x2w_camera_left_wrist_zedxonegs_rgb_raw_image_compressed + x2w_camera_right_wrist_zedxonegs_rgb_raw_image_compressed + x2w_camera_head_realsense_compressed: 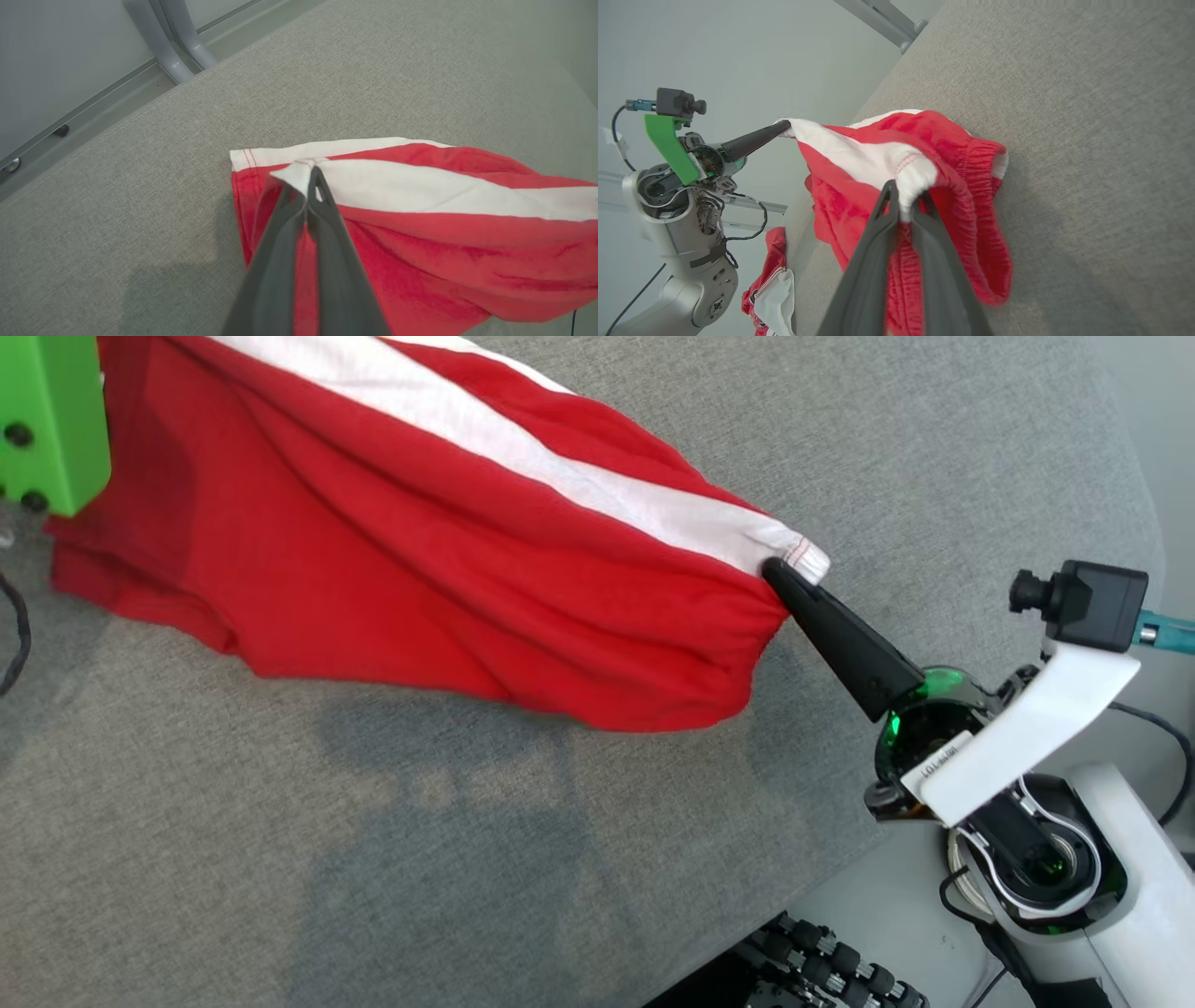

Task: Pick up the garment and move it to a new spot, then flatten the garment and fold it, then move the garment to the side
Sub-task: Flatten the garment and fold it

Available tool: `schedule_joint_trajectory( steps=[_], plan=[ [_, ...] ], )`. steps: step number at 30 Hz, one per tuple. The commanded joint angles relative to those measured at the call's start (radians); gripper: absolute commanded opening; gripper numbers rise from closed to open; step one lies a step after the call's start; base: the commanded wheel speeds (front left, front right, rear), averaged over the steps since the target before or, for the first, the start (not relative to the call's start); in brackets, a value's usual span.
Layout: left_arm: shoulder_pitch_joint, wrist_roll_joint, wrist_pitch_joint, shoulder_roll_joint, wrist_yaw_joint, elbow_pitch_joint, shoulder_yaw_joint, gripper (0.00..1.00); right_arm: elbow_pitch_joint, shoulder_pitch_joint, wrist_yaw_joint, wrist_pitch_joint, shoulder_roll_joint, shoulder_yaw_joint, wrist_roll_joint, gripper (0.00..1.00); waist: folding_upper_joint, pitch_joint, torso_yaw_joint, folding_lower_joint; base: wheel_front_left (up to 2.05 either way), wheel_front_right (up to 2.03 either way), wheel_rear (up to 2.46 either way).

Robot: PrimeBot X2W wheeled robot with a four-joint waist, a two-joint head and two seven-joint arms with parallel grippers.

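While strung between two grippers just above the grey padded surface [467, 859], red-and-white garment [420, 579], sagging at the middle, pinched at a stitched hem by the tightly closed left gripper [310, 176] and clamped at the elastic waistband by the fingers of the right gripper [780, 574]. Apparently mid-carry to a new spot. Best done with both ends level, tension even, slack belly lowered first, grip released only once flat.

The right claw [906, 198], rising from six o'clock, is clamped on the white band of a red garment [840, 205]. A grey tabletop [1087, 140] spreads toward three o'clock. At ten o'clock, the left claw [782, 127] pinches the garment's far corner.
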Motion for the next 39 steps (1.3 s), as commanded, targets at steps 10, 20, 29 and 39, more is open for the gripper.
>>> schedule_joint_trajectory(
  steps=[10, 20, 29, 39],
  plan=[
    [-0.049, 0.042, -0.032, -0.043, -0.039, 0.232, -0.023, 0.0, 0.128, -0.119, 0.0, -0.007, 0.09, -0.002, -0.068, 0.16, 0.0023, 0.018, -0.019, 0.0, 0.0, 0.0, 0.0],
    [0.009, 0.037, -0.088, -0.062, -0.045, 0.287, -0.029, 1.0, 0.185, -0.168, 0.0, -0.055, 0.117, -0.012, -0.199, 1.0, 0.0023, 0.017, -0.005, 0.0, 0.0, 0.0, 0.0],
    [0.166, 0.009, -0.242, -0.028, -0.029, 0.168, 0.023, 1.0, 0.108, -0.068, 0.0, -0.132, -0.006, -0.069, -0.476, 1.0, 0.0023, -0.042, 0.029, 0.0, 0.0, 0.0, 0.0],
    [0.481, 0.097, -0.618, 0.031, 0.001, 0.054, 0.063, 1.0, 0.125, 0.052, 0.0, -0.406, 0.074, -0.329, -1.04, 1.0, 0.0023, -0.099, 0.091, 0.0, 0.0, 0.0, 0.0]
  ],
)
